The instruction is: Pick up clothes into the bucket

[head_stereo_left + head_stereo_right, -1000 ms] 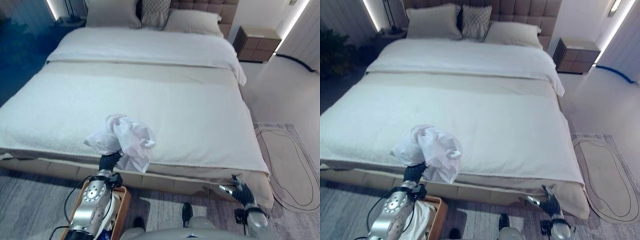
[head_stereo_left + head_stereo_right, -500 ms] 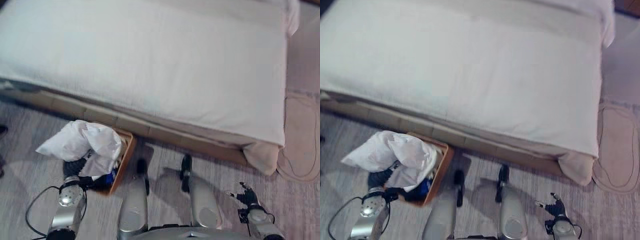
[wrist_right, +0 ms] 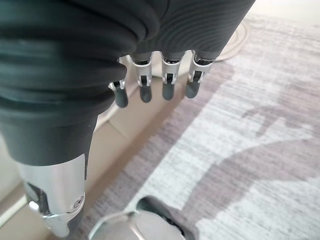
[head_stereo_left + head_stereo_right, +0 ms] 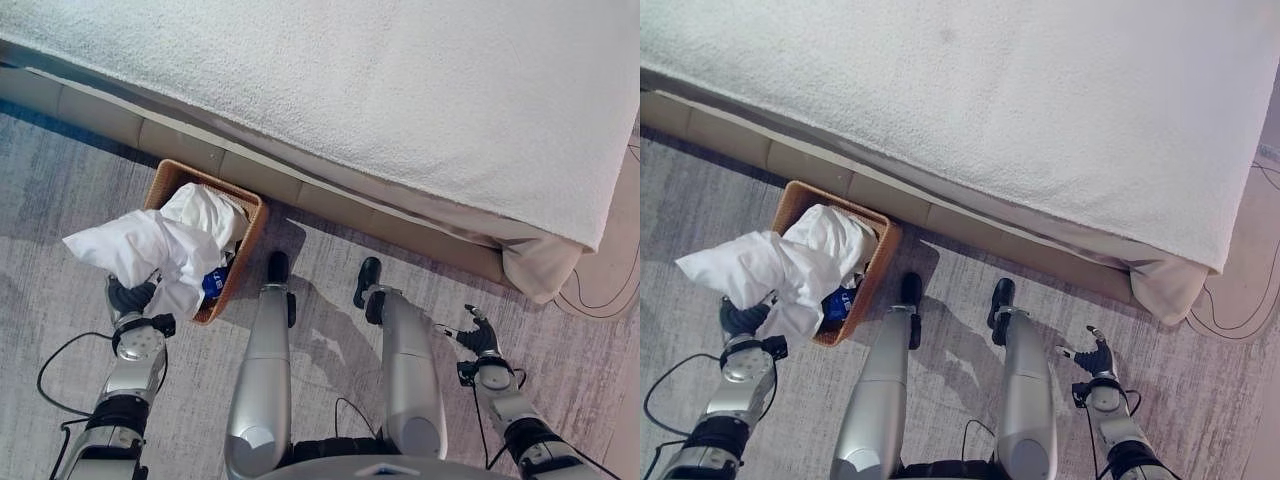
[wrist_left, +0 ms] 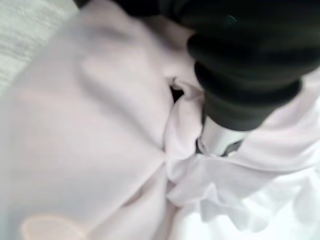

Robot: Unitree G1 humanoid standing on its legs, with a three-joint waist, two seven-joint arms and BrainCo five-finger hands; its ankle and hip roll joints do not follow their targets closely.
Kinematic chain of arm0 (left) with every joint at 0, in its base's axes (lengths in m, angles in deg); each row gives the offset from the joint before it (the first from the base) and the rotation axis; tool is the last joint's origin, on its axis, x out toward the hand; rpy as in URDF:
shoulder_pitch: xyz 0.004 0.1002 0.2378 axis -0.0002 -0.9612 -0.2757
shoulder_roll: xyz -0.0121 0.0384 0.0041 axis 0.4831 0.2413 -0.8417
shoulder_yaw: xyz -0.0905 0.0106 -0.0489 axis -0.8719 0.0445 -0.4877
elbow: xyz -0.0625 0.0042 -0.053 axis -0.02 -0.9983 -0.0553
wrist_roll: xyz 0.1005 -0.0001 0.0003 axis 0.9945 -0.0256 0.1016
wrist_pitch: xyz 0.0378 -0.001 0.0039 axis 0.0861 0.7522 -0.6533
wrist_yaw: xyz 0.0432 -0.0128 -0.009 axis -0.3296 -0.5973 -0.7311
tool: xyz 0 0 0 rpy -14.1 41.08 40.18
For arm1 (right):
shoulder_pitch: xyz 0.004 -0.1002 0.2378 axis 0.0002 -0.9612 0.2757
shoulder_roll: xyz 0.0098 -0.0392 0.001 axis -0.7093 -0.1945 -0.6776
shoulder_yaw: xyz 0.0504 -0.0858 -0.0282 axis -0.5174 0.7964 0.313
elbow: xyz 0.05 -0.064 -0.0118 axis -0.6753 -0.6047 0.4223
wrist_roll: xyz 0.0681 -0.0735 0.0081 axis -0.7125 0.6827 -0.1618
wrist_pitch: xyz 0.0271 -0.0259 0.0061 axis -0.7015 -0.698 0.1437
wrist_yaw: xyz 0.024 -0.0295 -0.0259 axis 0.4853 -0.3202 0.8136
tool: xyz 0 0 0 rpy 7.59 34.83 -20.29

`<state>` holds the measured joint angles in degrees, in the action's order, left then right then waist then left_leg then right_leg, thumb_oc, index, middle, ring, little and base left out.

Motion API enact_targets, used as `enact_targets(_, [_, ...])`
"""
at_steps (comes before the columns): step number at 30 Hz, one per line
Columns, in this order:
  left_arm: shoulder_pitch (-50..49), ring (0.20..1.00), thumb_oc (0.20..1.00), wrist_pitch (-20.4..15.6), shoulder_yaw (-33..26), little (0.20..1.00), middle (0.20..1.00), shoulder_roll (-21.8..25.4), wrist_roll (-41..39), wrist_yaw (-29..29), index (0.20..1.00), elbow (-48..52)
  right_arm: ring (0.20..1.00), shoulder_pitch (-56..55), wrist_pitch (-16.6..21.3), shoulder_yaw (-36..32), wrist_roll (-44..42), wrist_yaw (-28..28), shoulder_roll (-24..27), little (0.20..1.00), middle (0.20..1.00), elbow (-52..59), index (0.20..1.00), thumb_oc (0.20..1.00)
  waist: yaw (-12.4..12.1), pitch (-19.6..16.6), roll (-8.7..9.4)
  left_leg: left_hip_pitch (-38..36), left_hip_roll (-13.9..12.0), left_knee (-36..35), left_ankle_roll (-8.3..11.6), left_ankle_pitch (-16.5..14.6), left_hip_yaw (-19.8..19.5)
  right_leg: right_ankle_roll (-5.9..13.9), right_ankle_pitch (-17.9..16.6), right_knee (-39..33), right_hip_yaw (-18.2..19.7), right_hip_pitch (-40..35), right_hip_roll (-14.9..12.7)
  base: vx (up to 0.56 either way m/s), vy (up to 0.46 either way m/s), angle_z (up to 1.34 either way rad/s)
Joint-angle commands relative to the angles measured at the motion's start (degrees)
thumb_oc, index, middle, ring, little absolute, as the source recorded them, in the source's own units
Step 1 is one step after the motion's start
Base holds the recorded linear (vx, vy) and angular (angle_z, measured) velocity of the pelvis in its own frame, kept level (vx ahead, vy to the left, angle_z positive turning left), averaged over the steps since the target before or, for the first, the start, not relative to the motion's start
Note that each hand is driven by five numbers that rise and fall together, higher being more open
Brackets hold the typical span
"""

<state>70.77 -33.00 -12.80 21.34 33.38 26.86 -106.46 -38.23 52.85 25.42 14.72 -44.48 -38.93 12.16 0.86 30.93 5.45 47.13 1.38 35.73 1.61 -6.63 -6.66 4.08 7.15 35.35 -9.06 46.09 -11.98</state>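
Fingers of the left hand (image 4: 128, 297) clutch white clothes (image 4: 160, 245) over the basket (image 4: 246, 232).

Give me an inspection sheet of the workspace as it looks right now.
Surface: grey carpet beside the bed.
Job's things: white clothes held by the left hand, draped over the wicker basket; part lies inside. A blue item sits in the basket.
Clutter: nothing seen.
Hands: left hand shut on the clothes; right hand open, low over the carpet.
Cables: nothing seen apart from the robot's own.
Surroundings: a pale rug past the bed's corner.
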Motion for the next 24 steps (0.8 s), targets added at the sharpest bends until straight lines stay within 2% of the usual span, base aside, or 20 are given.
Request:
enact_targets(1, [-1.03, 0.200, 0.200, -0.07, -1.41, 0.200, 0.200, 3.70, 3.30, -2.51, 0.200, -0.14, 1.000, -2.56, 0.96, 0.75, -2.34, -1.91, 2.78, 1.000, 1.000, 0.30, 1.000, 1.000, 1.06, -1.13, 0.38, 0.58, 1.45, 3.38, -1.50, -2.41, 0.70, 1.86, 2.46, 1.56, 0.61, -3.73, -2.27, 0.01, 0.004, 0.04])
enact_targets(5, [0.13, 0.203, 0.203, 1.25, -1.21, 0.203, 0.203, 3.90, 3.11, -2.75, 0.203, -3.27, 1.000, -2.20, 0.73, 0.92, -2.68, -2.06, 3.23, 1.000, 1.000, 0.27, 1.000, 1.000, 1.27, -1.13, 0.68, 1.09, 1.35, 3.32, -1.49, -2.46, 0.73, 1.87, 2.54, 1.53, 0.68, -3.12, -2.06, 0.01, 0.003, 0.07])
enact_targets(6, [0.38, 1.000, 1.000, 2.13, -1.37, 1.000, 1.000, 3.72, 3.06, -3.04, 1.000, -4.73, 1.000, -2.06, 0.50, 1.16, -2.64, -1.99, 3.27, 1.000, 1.000, 0.28, 1.000, 1.000, 1.39, -1.13, 0.78, 1.17, 1.29, 3.23, -1.50, -2.47, 0.78, 1.87, 2.56, 1.33, 0.75, -3.10, -1.98, 0.01, 0.008, -0.20])
enact_targets(17, [0.39, 1.000, 1.000, 4.05, -2.71, 1.000, 1.000, 1.51, 2.52, -5.04, 1.000, -4.72, 1.000, -0.26, -0.63, 1.67, -3.02, -1.79, 3.19, 1.000, 1.000, -0.14, 1.000, 1.000, 1.63, -1.13, 0.56, 0.83, 1.19, 2.35, -1.49, -2.48, 0.94, 1.78, 2.66, 0.48, 0.83, -3.29, -1.79, 0.01, 0.009, 0.01])
enact_targets(24, [-0.68, 1.000, 1.000, 4.03, -2.87, 1.000, 1.000, 0.74, 1.99, -3.93, 1.000, -3.39, 1.000, -0.38, -1.07, 1.49, -3.01, -1.23, 3.66, 1.000, 1.000, 0.51, 1.000, 1.000, 1.75, -1.13, 0.19, 0.28, 1.17, 1.12, -1.37, -1.98, 1.26, 1.93, 2.34, -0.43, 1.12, -3.51, -1.66, 0.00, 0.002, 0.01])
